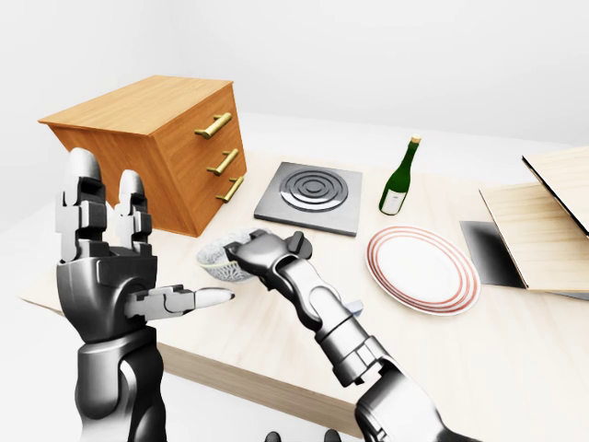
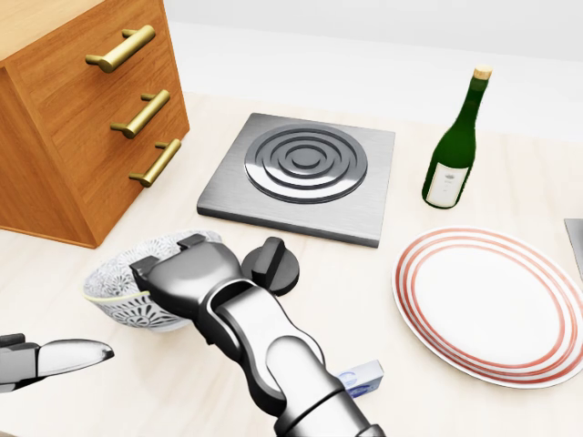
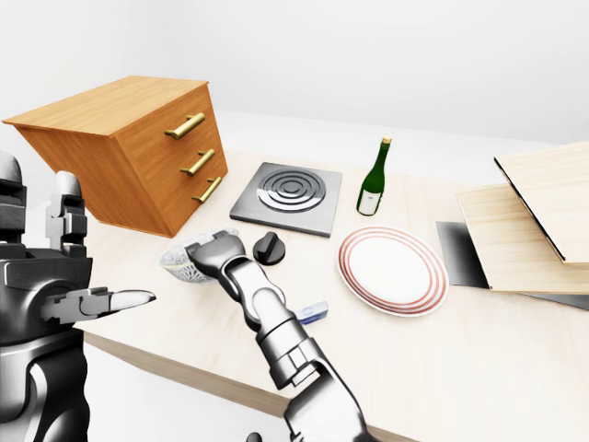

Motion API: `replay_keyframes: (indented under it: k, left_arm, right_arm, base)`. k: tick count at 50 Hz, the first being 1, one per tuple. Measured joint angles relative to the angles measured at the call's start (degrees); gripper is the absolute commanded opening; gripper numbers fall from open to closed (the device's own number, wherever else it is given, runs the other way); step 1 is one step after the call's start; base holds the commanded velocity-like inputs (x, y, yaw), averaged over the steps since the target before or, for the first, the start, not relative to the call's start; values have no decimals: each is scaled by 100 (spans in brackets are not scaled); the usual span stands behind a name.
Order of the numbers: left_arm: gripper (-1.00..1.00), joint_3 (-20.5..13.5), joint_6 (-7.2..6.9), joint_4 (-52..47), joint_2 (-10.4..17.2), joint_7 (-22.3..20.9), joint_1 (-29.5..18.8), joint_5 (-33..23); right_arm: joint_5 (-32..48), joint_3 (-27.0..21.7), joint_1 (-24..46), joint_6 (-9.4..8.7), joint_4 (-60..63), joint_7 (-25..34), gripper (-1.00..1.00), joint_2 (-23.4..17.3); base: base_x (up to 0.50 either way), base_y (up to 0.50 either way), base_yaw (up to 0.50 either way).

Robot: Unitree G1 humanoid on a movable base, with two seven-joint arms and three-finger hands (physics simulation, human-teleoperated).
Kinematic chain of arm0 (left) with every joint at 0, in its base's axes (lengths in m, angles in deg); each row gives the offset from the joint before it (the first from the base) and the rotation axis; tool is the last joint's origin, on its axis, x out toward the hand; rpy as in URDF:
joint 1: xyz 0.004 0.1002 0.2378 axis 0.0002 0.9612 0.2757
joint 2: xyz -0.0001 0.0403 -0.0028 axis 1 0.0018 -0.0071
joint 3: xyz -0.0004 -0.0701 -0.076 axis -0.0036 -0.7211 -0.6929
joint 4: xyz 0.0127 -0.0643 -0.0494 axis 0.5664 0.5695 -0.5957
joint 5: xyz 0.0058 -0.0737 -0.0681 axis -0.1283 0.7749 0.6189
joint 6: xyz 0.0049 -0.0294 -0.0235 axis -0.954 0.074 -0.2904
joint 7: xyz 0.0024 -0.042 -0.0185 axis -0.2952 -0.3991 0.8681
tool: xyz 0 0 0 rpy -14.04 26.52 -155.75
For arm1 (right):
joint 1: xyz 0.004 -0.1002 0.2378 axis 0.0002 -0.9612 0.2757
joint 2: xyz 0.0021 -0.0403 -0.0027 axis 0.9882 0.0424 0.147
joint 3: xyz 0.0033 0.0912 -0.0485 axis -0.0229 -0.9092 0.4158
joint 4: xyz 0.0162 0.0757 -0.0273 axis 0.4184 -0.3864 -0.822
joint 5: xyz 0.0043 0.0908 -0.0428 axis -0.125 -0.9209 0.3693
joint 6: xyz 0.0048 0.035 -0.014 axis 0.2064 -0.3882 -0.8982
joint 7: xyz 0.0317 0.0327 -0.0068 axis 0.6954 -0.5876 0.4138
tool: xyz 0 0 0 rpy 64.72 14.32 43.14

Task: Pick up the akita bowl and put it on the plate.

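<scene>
Right hand covers the akita bowl, grip unclear; left hand open; next, lift toward the plate.

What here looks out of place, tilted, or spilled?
Nothing looks spilled or broken. The bowl sits tilted on the table under the right robot hand. The bottle stands upright and the plate lies flat.

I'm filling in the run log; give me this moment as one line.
phase: grasping | right hand: on akita bowl, grip unclear | left hand: open, raised, idle | plate: bare, to the right | bowl on table
</scene>
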Motion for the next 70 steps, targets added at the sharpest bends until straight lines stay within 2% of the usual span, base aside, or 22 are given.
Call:
replay_keyframes:
  k: [11, 22, 33, 51, 63, 70]
  left_arm:
    - [100, -15, 0, -54, 0, -2, 18, 29]
    - [100, -75, 0, -241, -5, -2, 33, 107]
    - [100, -125, 0, -325, 14, 46, -9, 171]
    - [100, -200, 0, -352, 58, 125, -91, 248]
    - [100, -233, 0, -396, 80, 163, -120, 279]
    - [100, -249, 0, -430, 86, 175, -125, 294]
  right_arm:
    - [-281, -209, 454, 0, 121, -184, -100, -117]
    - [-847, -582, 1224, 0, 71, -269, -100, -602]
    - [-1242, -864, 1325, 0, 823, 146, -100, -1160]
    - [-1393, -1122, 340, -29, 3586, 1648, -100, -1683]
    - [-1428, -1266, -748, -17, 5593, 1683, -100, -1870]
    - [-1512, -1401, -1239, -149, 6581, 1683, -100, -1951]
  base:
    - [0, 0, 0]
    - [0, 0, 0]
    - [0, 0, 0]
    - [0, 0, 0]
    - [0, 0, 0]
    - [0, 0, 0]
